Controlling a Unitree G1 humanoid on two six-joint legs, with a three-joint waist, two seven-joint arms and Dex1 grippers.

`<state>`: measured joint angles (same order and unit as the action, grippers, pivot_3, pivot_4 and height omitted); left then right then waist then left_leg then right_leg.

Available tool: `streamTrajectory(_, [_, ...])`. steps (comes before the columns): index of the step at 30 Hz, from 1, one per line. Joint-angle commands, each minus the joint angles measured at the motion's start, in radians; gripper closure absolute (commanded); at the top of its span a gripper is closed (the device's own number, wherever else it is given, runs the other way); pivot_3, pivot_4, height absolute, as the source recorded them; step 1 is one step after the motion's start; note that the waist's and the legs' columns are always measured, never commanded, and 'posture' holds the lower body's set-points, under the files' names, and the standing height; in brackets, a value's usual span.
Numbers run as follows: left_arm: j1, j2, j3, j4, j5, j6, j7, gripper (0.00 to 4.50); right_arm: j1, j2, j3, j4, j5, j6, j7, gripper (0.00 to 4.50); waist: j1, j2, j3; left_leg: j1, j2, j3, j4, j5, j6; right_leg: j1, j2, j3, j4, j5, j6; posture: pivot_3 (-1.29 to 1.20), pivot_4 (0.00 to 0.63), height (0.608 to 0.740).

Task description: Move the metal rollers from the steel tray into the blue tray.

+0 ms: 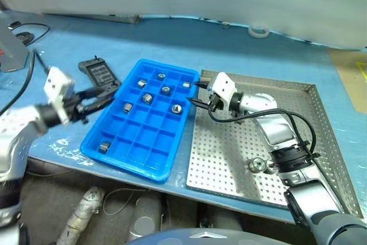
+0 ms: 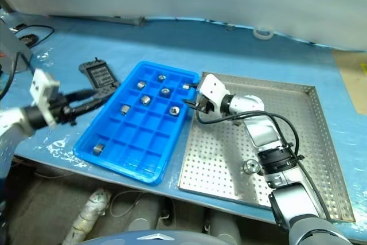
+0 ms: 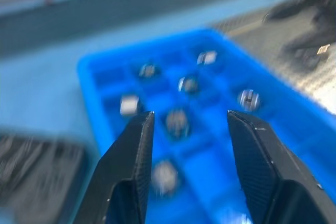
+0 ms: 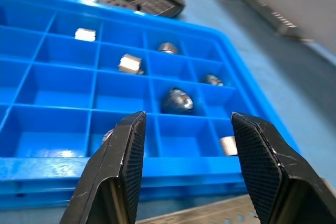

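Both empty claws gape at the blue tray [image 1: 143, 164]: right gripper [image 1: 198, 93] over its steel-tray-side rim, left gripper [image 1: 106, 93] opposite; one roller [image 1: 256, 164] awaits.

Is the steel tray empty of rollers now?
No: one metal roller still lies on the steel tray, beside the right arm, while eight others sit in the blue tray.

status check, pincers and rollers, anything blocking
Both pincers open, empty: left pincer at the blue tray's outer side, right pincer at its inner rim. Eight rollers in blue tray, one roller left in steel tray. Nothing blocking.
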<state>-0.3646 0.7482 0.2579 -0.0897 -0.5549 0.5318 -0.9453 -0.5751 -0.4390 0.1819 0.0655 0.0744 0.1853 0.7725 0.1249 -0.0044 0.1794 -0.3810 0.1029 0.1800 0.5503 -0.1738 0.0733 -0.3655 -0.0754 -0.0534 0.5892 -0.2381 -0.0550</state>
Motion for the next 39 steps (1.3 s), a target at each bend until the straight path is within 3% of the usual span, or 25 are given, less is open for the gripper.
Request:
streamTrajectory(1, [-0.15, -0.082, -0.136, 0.141, 0.063, -0.071, -0.042, 2.2, 0.0, -0.054, -0.093, -0.031, 0.011, 0.003, -0.031, 1.79, -0.01, -0.001, 0.0, 0.0, 0.0, 0.0, 0.001, 0.0, 0.0, 0.001, 0.0, 0.0, 0.0, 0.0, 0.0, 0.03, 0.15, 0.74])
streamTrajectory(6, [-0.384, -0.269, -0.318, 0.446, 0.187, -0.22, -0.134, 2.2, 0.098, -0.118, -0.158, -0.114, 0.004, 0.031, -0.074, 1.79, -0.019, -0.002, -0.001, -0.005, 0.0, 0.0, 0.003, 0.001, 0.002, -0.001, 0.0, -0.001, 0.0, 0.0, 0.0, -0.07, 0.15, 0.74])
streamTrajectory(8, [-0.48, -0.376, -0.37, 0.614, 0.222, -0.248, -0.147, 2.2, 0.171, -0.126, -0.198, -0.191, 0.001, 0.065, -0.118, 1.79, -0.068, -0.001, -0.001, -0.008, 0.001, 0.0, 0.007, 0.0, 0.008, -0.003, 0.0, -0.001, 0.0, 0.0, 0.0, -0.16, 0.15, 0.74])
streamTrajectory(13, [-0.657, -0.587, -0.421, 0.933, 0.296, -0.332, -0.207, 2.2, 0.331, -0.13, -0.272, -0.401, -0.011, 0.172, -0.217, 1.79, -0.094, 0.0, -0.002, -0.019, 0.001, -0.001, 0.02, -0.009, 0.023, -0.006, -0.001, -0.002, 0.0, 0.0, 0.0, -0.31, 0.15, 0.74])
streamTrajectory(17, [-0.738, -0.696, -0.415, 1.102, 0.337, -0.409, -0.21, 2.2, 0.428, -0.127, -0.352, -0.524, -0.031, 0.251, -0.3, 1.79, -0.138, 0.001, -0.003, -0.02, 0.001, -0.001, 0.026, -0.013, 0.029, -0.003, -0.003, -0.001, -0.002, 0.0, 0.0, -0.43, 0.15, 0.74])
streamTrajectory(23, [-0.818, -0.776, -0.416, 1.28, 0.443, -0.503, -0.114, 2.2, 0.555, -0.115, -0.412, -0.667, -0.041, 0.329, -0.36, 1.79, -0.189, 0.002, -0.003, -0.016, 0.001, -0.001, 0.028, -0.014, 0.026, 0.0, -0.003, 0.0, -0.003, 0.0, 0.0, -0.53, 0.15, 0.74])
streamTrajectory(31, [-0.898, -0.866, -0.429, 1.374, 0.602, -0.401, 0.342, 2.2, 0.627, -0.099, -0.422, -0.737, -0.057, 0.363, -0.408, 1.79, -0.244, 0.004, -0.004, -0.022, 0.001, -0.001, 0.029, -0.015, 0.032, -0.001, -0.002, -0.001, -0.009, 0.0, 0.001, -0.58, 0.15, 0.74])
streamTrajectory(39, [-0.908, -0.952, -0.382, 1.343, 0.583, -0.241, 0.36, 2.2, 0.631, -0.095, -0.384, -0.725, -0.071, 0.355, -0.424, 1.79, -0.277, 0.005, -0.005, -0.025, 0.0, -0.001, 0.029, -0.018, 0.037, 0.0, -0.003, -0.002, -0.015, 0.001, 0.001, -0.58, 0.15, 0.74])
